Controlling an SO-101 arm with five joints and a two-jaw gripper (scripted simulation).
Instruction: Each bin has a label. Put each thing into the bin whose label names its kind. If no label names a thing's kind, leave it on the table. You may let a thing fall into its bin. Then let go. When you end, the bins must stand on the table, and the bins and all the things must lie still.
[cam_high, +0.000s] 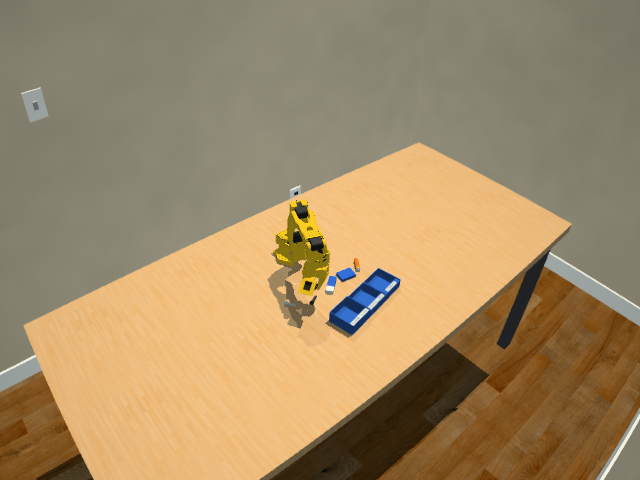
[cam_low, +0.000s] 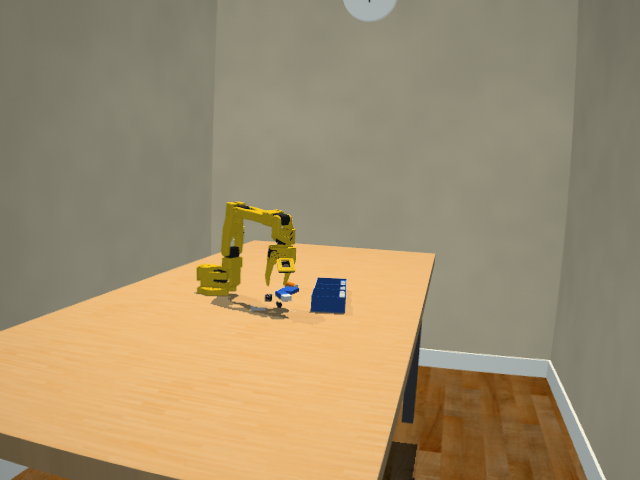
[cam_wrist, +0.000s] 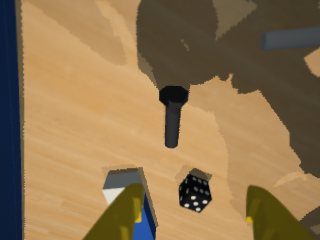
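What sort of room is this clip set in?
Probably a plain indoor room serving as a workspace: grey walls with a light switch and a wall clock, wood plank floor, and one large wooden table bearing the small arm.
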